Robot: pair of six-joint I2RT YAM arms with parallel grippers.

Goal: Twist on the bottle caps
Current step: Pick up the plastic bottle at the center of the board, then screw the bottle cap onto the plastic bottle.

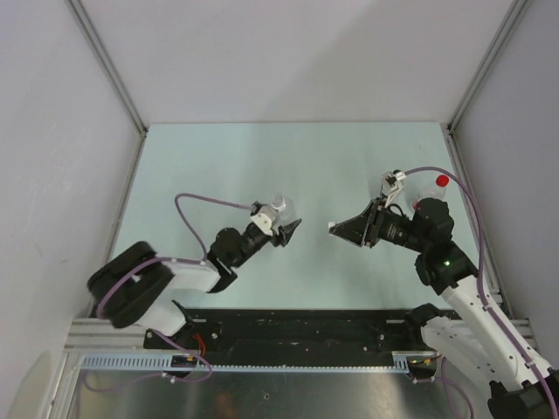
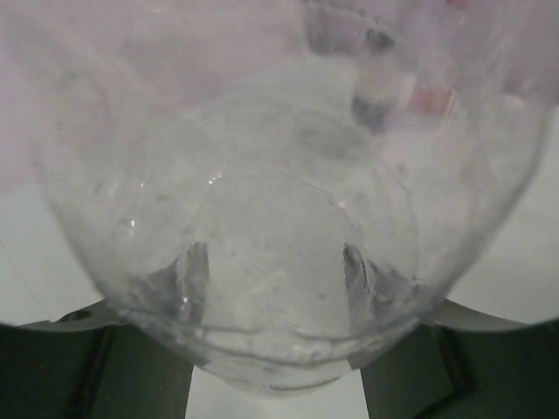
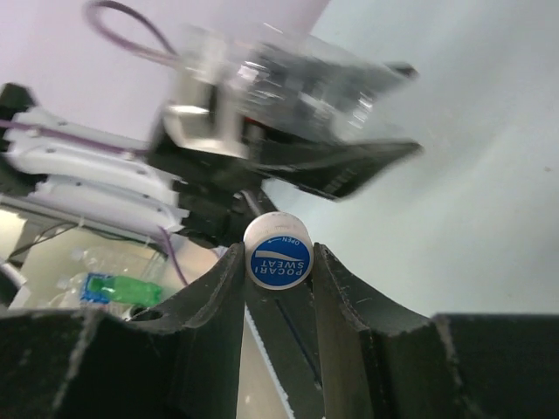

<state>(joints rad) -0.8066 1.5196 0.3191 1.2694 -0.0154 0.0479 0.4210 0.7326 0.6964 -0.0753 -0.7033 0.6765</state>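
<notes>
Black-and-white arms (image 1: pixel 175 275), each with a looping purple cable (image 1: pixel 205 202), end in the black left tool (image 1: pixel 289 229) and right tool (image 1: pixel 341 232).

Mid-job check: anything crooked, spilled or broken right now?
Nothing stands out: no spill, no breakage. The white cap sits square between the fingers of the right gripper, printed top toward its camera. The clear bottle sits between the fingers of the left gripper; whether they grip it is unclear.

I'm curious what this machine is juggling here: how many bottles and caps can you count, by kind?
Clear bottles: 2 (first bottle at the left gripper, second bottle with the red cap)
Red cap: 1
White cap with a blue top: 1, pinched in the right gripper
Total: 4
</notes>
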